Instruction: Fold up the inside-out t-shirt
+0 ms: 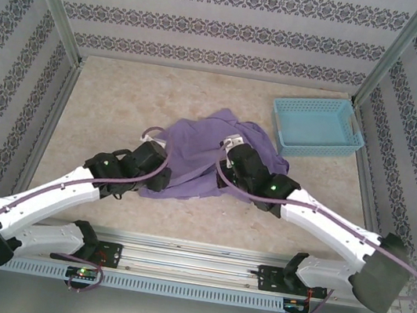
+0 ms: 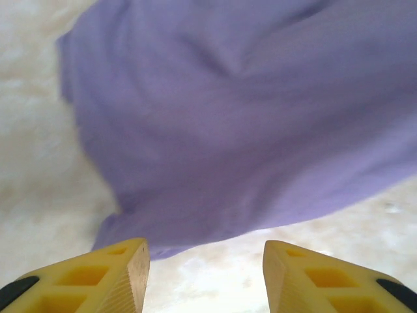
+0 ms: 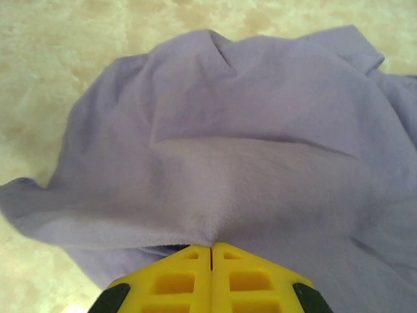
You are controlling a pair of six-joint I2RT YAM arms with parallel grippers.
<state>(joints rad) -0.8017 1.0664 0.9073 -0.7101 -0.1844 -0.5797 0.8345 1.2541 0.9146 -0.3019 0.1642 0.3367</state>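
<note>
Inside-out t-shirt (image 1: pixel 197 151): soft lavender-purple cotton garment, lying crumpled in a loose heap on the middle of the table, between the two arms; folds and ridges run across it, nothing lies flat.
Place of the heap: near the blue basket's near left corner, though I cannot tell whether cloth and basket touch; bare tabletop shows to its left and in front of it.
Left gripper (image 2: pixel 205 261): yellow ribbed fingers (image 2: pixel 120 274) spread wide apart, holding nothing; they sit well above the tabletop just short of the shirt's near hem. In the top view this gripper (image 1: pixel 157 168) is at the heap's left edge.
Shirt in the left wrist view (image 2: pixel 247 117): a broad, smooth purple sweep, its rounded lower edge resting on the table just beyond the fingertips.
Right gripper (image 3: pixel 212 251): yellow fingers pressed together, pinching a fold of the purple cloth; the fabric gathers to a point at the tips. From above, it (image 1: pixel 232 156) hovers over the heap's right half.
Shirt in the right wrist view (image 3: pixel 260 163): one long crease crosses the middle.
Light blue plastic lattice basket (image 1: pixel 314 130): rectangular, upright, at the far right of the table.
Beige marbled tabletop (image 1: pixel 122 103): bordered by patterned walls.
</note>
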